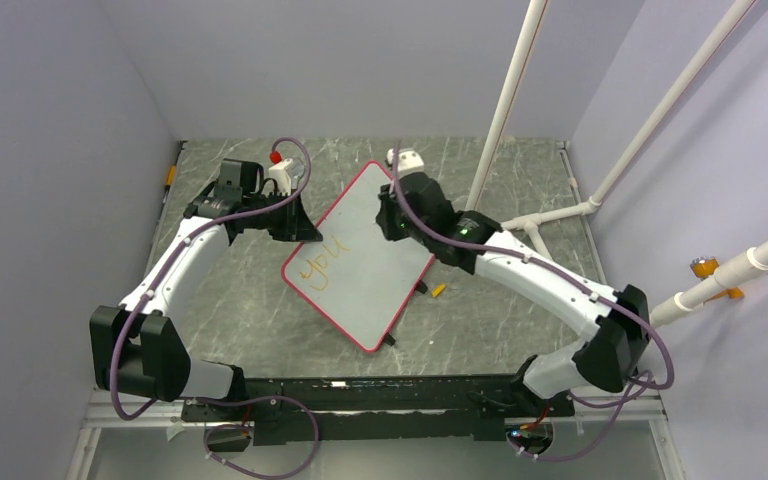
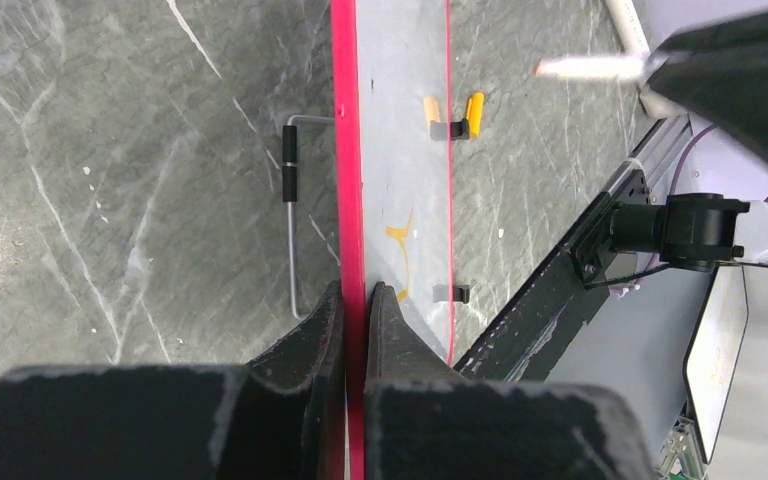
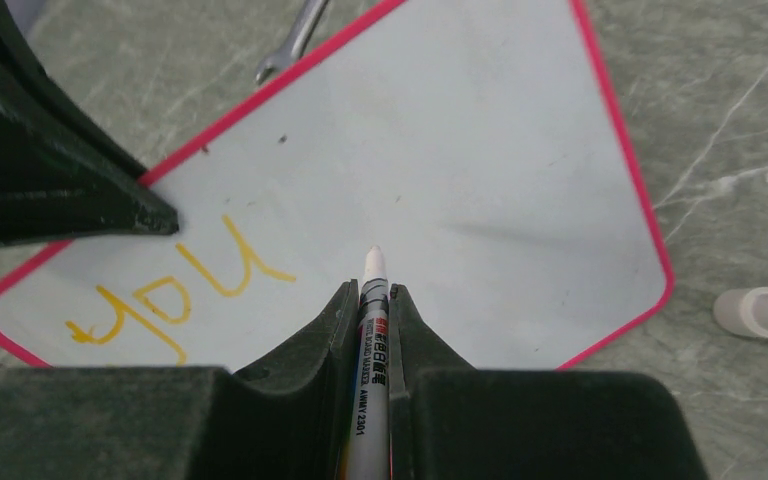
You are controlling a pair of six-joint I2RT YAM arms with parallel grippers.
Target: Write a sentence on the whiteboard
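Right pincer (image 3: 371,292) clamps marker (image 3: 370,350), left pincer (image 2: 357,292) whiteboard (image 2: 400,180)

Grey marbled table (image 1: 260,330) with the red-framed whiteboard (image 1: 365,260), a small orange piece (image 1: 439,290) just beside it, white pipes (image 1: 550,215) nearby.

I have the whiteboard (image 1: 365,265) central on the table (image 1: 520,180), left gripper (image 2: 355,295) at the board's left edge, marker (image 3: 372,300) over its middle.

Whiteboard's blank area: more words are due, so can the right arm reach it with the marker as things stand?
Probably yes. The right claw holds the marker with its tip over bare whiteboard, nothing between; the left claw pinches its edge off to one side.
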